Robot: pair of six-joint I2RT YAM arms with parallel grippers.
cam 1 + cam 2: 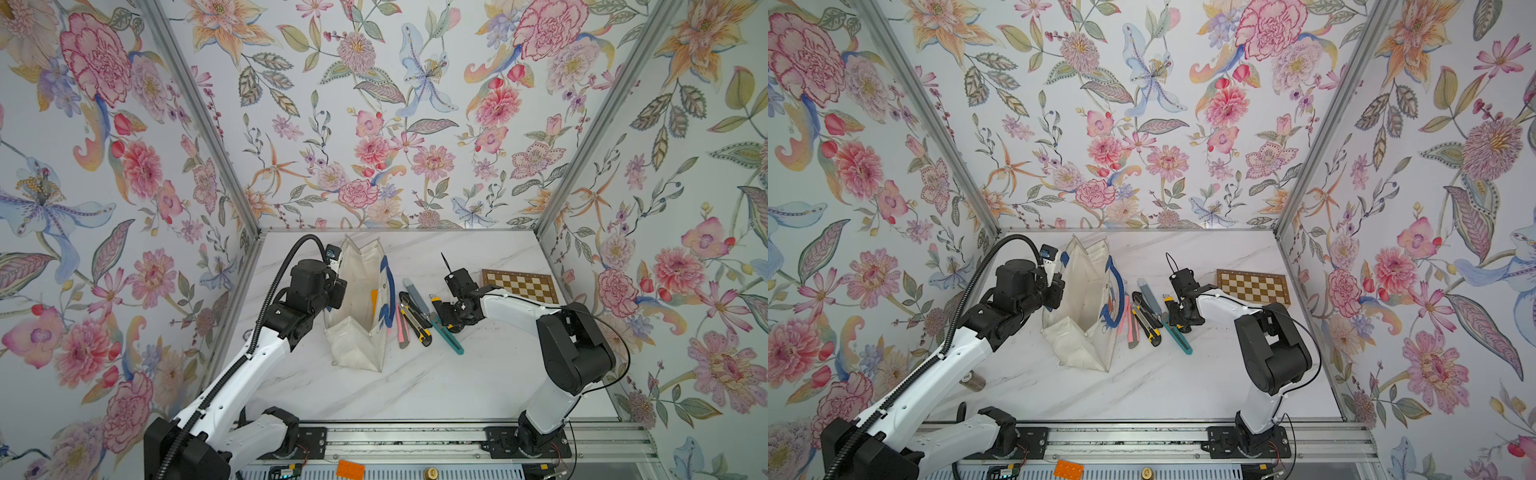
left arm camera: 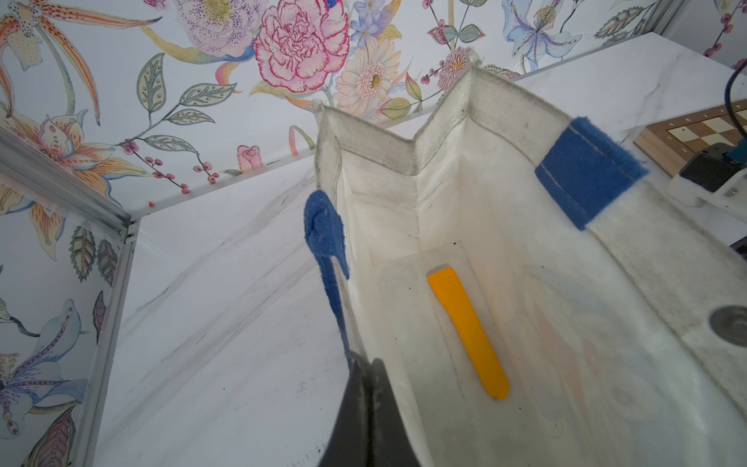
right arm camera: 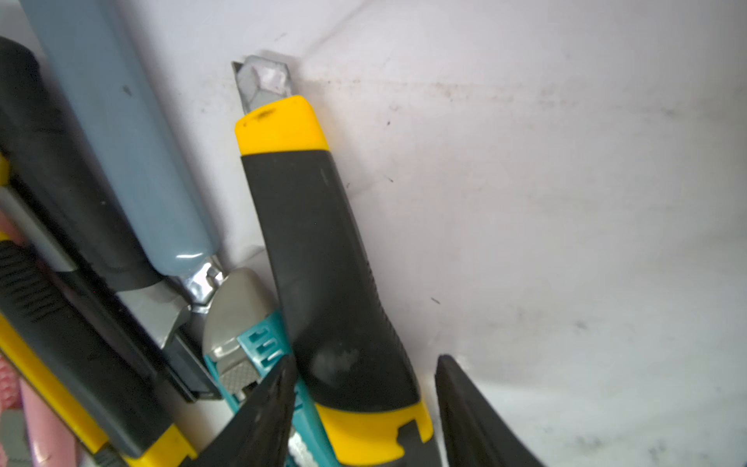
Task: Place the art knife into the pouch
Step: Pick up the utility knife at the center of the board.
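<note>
On the table (image 1: 415, 386), right of centre, the right claw (image 3: 366, 360) points down over a row of knives. Its jaws stand apart and straddle the rear end of a black-yellow knife (image 3: 323, 263). One finger (image 3: 258, 412) sits at that knife's side, over a teal knife (image 3: 262, 343). The opposite finger (image 3: 477, 416) shows a thin gap to the handle, so the claw is released, not clenched on anything. The black-yellow knife lies on the table with a short blade showing, its rear end alongside the teal knife. Both top views show only its yellow tip (image 1: 435, 298) (image 1: 1168, 298) and a bit of its yellow rear end around the right claw (image 1: 444, 318) (image 1: 1177, 318). A grey knife (image 3: 121, 141) lies just beside it, and a pink knife (image 1: 400, 328) lies nearest the pouch (image 1: 353, 349).

The pouch stands upright and open, left of the knife row, well apart from the black-yellow knife. The left claw (image 2: 366, 364) is clenched on the pouch's wall (image 2: 444, 194) at the rim, next to a blue handle (image 2: 323, 238). Inside, an orange knife (image 2: 469, 331) lies flat on the pouch's floor. A chessboard (image 1: 521, 284) lies at the table's far right.
</note>
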